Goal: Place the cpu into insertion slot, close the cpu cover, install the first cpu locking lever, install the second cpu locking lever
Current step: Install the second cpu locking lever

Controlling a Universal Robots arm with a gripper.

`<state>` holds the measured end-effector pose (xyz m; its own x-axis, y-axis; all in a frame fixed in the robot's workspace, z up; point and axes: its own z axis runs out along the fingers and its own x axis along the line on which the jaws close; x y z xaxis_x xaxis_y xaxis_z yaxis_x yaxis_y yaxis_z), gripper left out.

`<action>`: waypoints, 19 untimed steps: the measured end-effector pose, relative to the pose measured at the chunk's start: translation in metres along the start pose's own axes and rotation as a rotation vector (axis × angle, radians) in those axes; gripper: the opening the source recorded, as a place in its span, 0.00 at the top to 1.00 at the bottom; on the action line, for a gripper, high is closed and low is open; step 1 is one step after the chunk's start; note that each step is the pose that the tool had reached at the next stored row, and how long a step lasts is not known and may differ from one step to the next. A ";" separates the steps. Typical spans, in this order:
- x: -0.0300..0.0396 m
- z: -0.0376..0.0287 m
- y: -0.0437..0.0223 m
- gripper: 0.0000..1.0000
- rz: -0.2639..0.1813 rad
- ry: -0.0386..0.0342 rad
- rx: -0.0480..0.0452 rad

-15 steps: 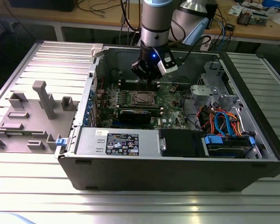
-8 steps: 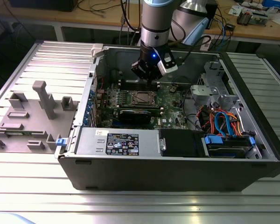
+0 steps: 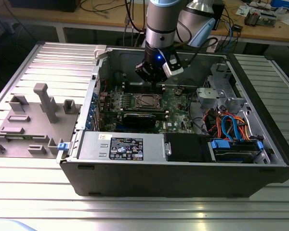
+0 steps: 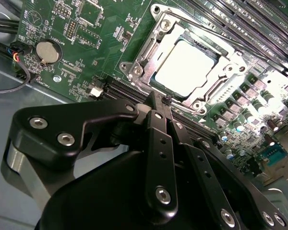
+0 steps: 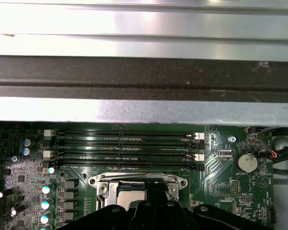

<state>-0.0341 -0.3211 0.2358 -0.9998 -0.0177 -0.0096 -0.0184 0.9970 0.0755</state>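
- Gripper (image 4: 159, 103) hovers just above the socket's edge, fingers pressed together, gripping nothing.
- Cpu (image 4: 185, 67) sits in the slot (image 4: 201, 103), cover (image 4: 149, 50) closed over it.

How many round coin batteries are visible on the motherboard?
1: the coin battery sits on the green motherboard, apart from the cpu socket. Others may be hidden.

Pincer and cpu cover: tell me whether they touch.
Cannot tell. In the second wrist view the pincer tip overlaps the cpu cover edge; neither contact nor gap shows plainly.
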 end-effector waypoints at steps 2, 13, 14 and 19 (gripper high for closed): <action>0.0000 0.0001 0.0000 0.89 0.000 -0.0001 -0.0001; 0.0001 -0.0003 -0.0047 0.89 0.000 0.0000 0.0000; 0.0001 -0.0004 -0.0062 0.89 0.000 0.0000 0.0000; 0.0002 -0.0008 -0.0117 0.89 0.000 0.0000 0.0001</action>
<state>-0.0341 -0.3328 0.2358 -0.9998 -0.0178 -0.0096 -0.0185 0.9970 0.0755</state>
